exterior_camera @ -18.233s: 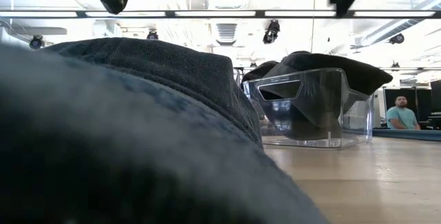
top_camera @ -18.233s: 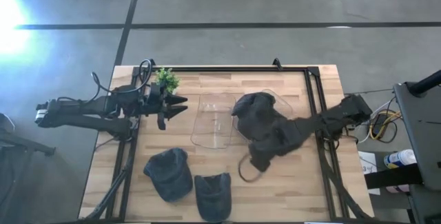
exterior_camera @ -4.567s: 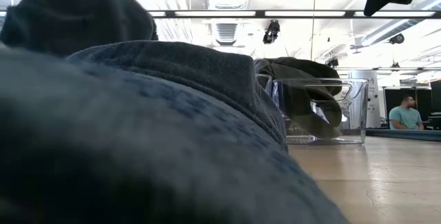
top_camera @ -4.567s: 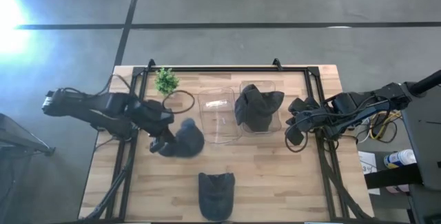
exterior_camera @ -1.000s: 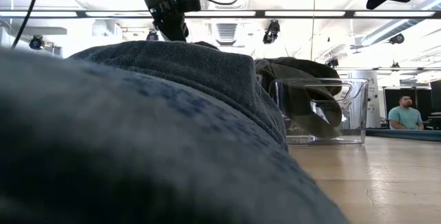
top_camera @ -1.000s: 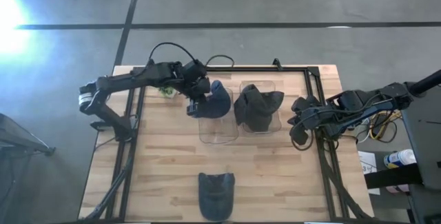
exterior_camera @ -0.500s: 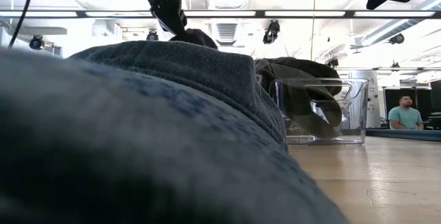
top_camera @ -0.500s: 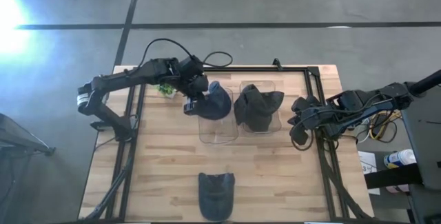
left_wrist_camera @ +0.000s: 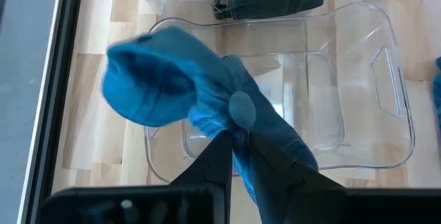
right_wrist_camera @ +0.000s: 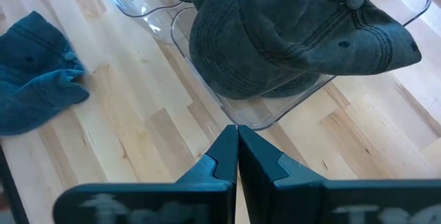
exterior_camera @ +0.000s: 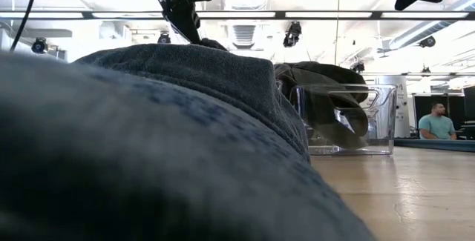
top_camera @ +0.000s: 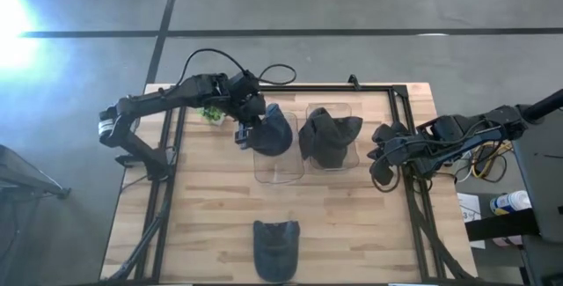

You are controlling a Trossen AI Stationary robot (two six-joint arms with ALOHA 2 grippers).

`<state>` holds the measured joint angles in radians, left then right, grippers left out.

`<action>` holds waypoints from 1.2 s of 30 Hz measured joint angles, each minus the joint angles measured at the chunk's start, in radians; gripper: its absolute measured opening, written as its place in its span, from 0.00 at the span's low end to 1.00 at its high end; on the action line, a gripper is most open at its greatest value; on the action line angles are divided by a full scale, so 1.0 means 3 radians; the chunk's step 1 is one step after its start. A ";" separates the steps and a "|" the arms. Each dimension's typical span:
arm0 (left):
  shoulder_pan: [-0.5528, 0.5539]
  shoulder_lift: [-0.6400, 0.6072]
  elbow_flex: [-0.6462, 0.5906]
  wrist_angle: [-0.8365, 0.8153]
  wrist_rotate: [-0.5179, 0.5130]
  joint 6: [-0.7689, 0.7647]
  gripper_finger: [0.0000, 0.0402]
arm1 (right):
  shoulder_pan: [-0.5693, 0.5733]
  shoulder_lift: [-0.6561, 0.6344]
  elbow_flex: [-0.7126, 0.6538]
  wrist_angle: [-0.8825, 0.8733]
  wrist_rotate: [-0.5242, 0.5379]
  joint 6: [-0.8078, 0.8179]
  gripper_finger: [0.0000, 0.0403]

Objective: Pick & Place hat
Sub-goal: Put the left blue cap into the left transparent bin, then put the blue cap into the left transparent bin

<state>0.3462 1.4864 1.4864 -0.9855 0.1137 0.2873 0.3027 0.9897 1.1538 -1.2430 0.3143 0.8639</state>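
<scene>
A blue hat (top_camera: 274, 130) hangs over the far left corner of a clear bin (top_camera: 281, 168), with my left gripper (top_camera: 244, 134) shut on it. The left wrist view shows the hat (left_wrist_camera: 165, 86) bunched above that bin (left_wrist_camera: 344, 100). A dark grey hat (top_camera: 327, 138) lies in a second clear bin (top_camera: 331, 108) to its right. Another blue hat (top_camera: 275, 249) lies flat on the table near the front edge. My right gripper (top_camera: 378, 170) is shut and bare, right of the second bin. My left gripper pinches a bunched fold of the blue hat's crown (left_wrist_camera: 242, 136) between its two fingers, close to the top button (left_wrist_camera: 241, 107). The fingers slant down from the table's left side. The hat hangs below them over the bin; I cannot tell whether it touches the bin.
A small green plant (top_camera: 209, 112) stands at the far left, behind my left arm. A black frame runs along the table's left, far and right edges. Bare wood lies between the bins and the front hat (right_wrist_camera: 34, 100). A person sits far off in the room (exterior_camera: 434, 121).
My left gripper has gone down and across to the left bin, having picked up a blue hat. The blue hat has been lifted from the table to the bin. My right arm has left the dark grey hat in the second bin and moved away.
</scene>
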 joint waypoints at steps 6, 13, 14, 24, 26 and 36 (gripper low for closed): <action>0.0003 0.0000 -0.0003 0.0022 -0.0003 -0.0024 0.16 | 0.0000 0.0000 0.0000 0.0005 -0.0013 0.0001 0.02; 0.0009 0.0000 0.0000 0.0019 -0.0039 -0.0095 0.27 | 0.0000 0.0000 0.0000 0.0006 -0.0016 0.0000 0.02; 0.0009 0.0001 0.0011 0.0007 -0.0030 -0.0143 0.28 | 0.0001 0.0000 0.0000 0.0006 -0.0016 -0.0003 0.02; -0.0436 0.0009 0.0097 -0.0034 0.0582 -0.0676 0.33 | 0.0000 0.0000 0.0000 -0.0008 -0.0011 -0.0032 0.02; -0.0613 0.0032 0.0065 -0.0017 0.0578 -0.0729 0.33 | 0.0000 0.0000 0.0000 -0.0008 -0.0009 -0.0037 0.02; -0.1166 0.0050 -0.0164 0.0372 0.0486 -0.1240 0.33 | 0.0000 0.0000 0.0000 -0.0009 -0.0002 -0.0090 0.02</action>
<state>-0.0037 1.5013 1.4372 -0.8738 0.2595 -0.0849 0.3027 0.9897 1.1538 -1.2457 0.3138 0.8368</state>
